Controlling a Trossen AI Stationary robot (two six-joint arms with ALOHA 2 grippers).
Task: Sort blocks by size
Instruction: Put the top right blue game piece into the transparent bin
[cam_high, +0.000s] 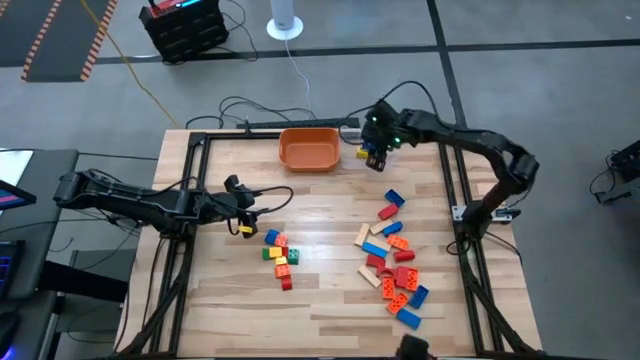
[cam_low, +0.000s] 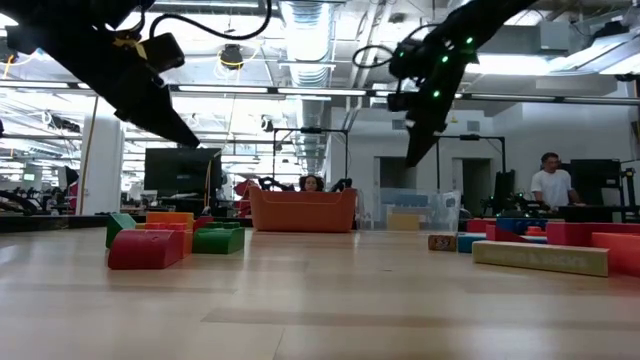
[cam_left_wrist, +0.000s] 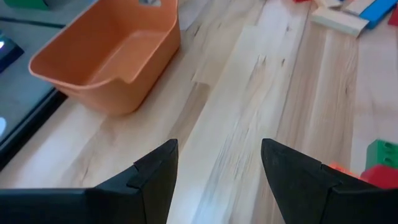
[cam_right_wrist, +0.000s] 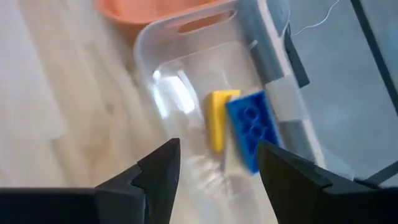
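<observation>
Small blocks (cam_high: 280, 256) lie in a cluster on the wood left of centre, seen as red, green and orange bricks (cam_low: 165, 240) in the low view. A spread of longer blocks (cam_high: 394, 268) lies at the right. A yellow block (cam_right_wrist: 219, 118) and a blue block (cam_right_wrist: 252, 127) lie side by side on the floor of the clear container (cam_right_wrist: 186, 56), which stands beside the orange bowl (cam_high: 308, 148). My right gripper (cam_right_wrist: 217, 174) hangs open above that container (cam_high: 375, 160) with nothing between its fingers. My left gripper (cam_left_wrist: 217, 177) is open, above the table just left of the small cluster (cam_high: 240, 215).
Black frame rails (cam_high: 455, 190) run along the table's sides, and cables (cam_high: 250, 105) lie at the far edge. Bare wood (cam_high: 320, 215) lies between the two block groups and along the near edge. A person (cam_low: 548, 180) stands in the room behind.
</observation>
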